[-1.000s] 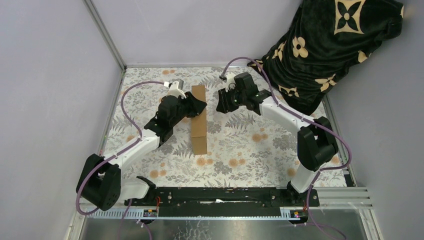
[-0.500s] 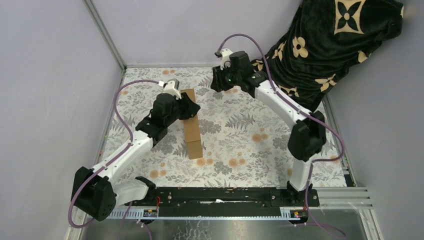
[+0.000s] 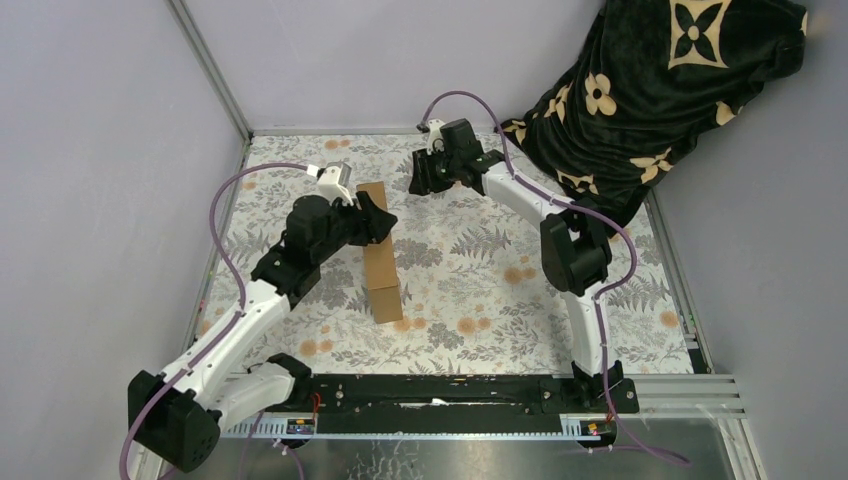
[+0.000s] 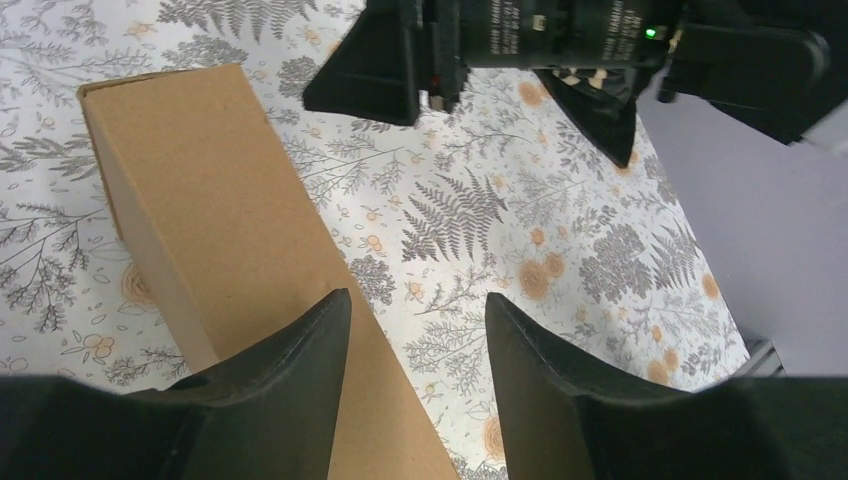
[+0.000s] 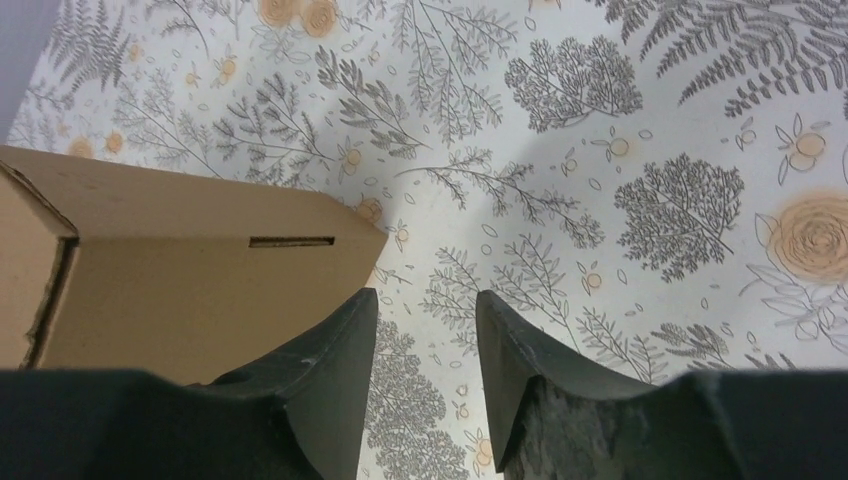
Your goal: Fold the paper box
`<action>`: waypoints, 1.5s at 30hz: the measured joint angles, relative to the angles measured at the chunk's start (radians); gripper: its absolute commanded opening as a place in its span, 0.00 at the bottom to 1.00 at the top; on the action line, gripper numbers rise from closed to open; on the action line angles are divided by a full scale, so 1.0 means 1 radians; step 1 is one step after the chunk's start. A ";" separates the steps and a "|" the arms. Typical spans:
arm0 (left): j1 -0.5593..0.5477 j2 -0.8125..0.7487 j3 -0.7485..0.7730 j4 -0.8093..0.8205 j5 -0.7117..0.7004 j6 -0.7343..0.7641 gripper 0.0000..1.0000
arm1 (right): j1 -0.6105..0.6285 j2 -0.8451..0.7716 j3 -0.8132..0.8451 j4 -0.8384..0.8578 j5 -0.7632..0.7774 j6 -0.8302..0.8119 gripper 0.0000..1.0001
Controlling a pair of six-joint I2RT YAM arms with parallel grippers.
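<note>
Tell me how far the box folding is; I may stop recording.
Done: the paper box lies closed on the table, a long brown block with no flap standing up. In hand: nothing; the left gripper and right gripper are open and empty near it. Left: probably turning the box on the table.

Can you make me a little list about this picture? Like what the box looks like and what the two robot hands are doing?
box: brown cardboard, folded shut, lying flat on the table
table: covered with a flower-print cloth
left end effector: open, holding nothing, above the box
right end effector: open, holding nothing, near the box's far end
blanket: dark with pale flowers, heaped at the far right corner
</note>
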 measured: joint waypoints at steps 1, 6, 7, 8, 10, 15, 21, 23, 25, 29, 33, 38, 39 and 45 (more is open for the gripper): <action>0.000 -0.008 0.001 0.000 0.007 0.004 0.58 | -0.001 0.005 0.000 0.015 -0.008 0.008 0.54; 0.000 -0.058 0.018 -0.030 0.047 0.001 0.34 | -0.010 0.007 -0.003 0.132 -0.054 0.066 0.57; 0.000 -0.078 0.024 -0.054 0.050 -0.003 0.33 | -0.013 0.007 -0.005 0.164 -0.070 0.082 0.57; 0.000 -0.098 0.027 -0.073 0.053 -0.012 0.32 | -0.017 0.008 -0.008 0.201 -0.086 0.101 0.58; 0.000 -0.147 0.028 -0.119 0.061 -0.030 0.33 | -0.029 0.018 -0.009 0.272 -0.129 0.142 0.58; 0.000 -0.325 -0.013 -0.243 0.097 -0.100 0.34 | -0.071 0.106 0.023 0.434 -0.272 0.271 0.58; -0.013 -0.503 -0.171 -0.302 0.153 -0.221 0.33 | -0.105 0.285 0.144 0.541 -0.451 0.435 0.58; -0.022 -0.537 -0.236 -0.321 0.159 -0.258 0.32 | -0.108 0.304 0.145 0.565 -0.474 0.473 0.58; -0.034 -0.556 -0.278 -0.306 0.164 -0.294 0.31 | -0.108 0.320 0.145 0.602 -0.498 0.520 0.58; -0.079 -0.572 -0.303 -0.273 0.148 -0.336 0.31 | -0.108 0.357 0.193 0.672 -0.536 0.602 0.58; -0.143 -0.552 -0.312 -0.239 0.121 -0.367 0.30 | -0.108 0.412 0.280 0.768 -0.566 0.707 0.59; -0.190 -0.555 -0.315 -0.234 0.060 -0.389 0.31 | -0.104 0.471 0.346 0.832 -0.602 0.790 0.59; -0.192 -0.559 -0.314 -0.238 0.050 -0.392 0.31 | -0.102 0.475 0.345 0.836 -0.607 0.797 0.59; -0.197 -0.587 -0.263 -0.348 -0.062 -0.393 0.40 | -0.087 0.429 0.177 0.838 -0.605 0.760 0.59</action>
